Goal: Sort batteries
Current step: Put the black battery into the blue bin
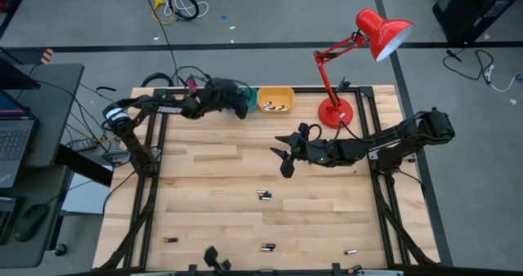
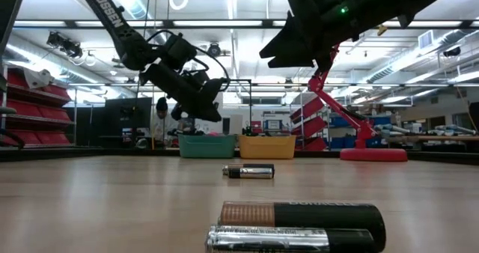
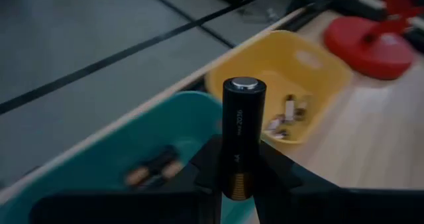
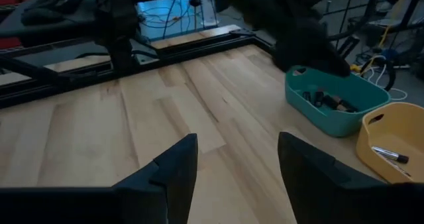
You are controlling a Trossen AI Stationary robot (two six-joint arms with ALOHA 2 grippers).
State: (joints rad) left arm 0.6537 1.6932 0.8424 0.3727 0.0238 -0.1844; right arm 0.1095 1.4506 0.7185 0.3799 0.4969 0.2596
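Note:
My left gripper hangs over the teal bin at the table's far edge, shut on a black battery. More batteries lie inside the teal bin and the yellow bin beside it. My right gripper is open above mid-table, holding nothing. Loose batteries lie on their sides on the wood: a pair at mid-table and several singles near the near edge. In the low view, two lie closest and two farther off. My left gripper pinches the battery between its two fingers at the copper-banded end. The battery runs along the fingers and sticks out past their tips, silvery end farthest from the wrist. It is lifted clear, above the teal bin's rim.
A red desk lamp stands on the table's far right corner, its arm and shade reaching beyond the far edge. Dark frame rails run along the table's left and right sides. Bare wood lies between the bins and the loose batteries.

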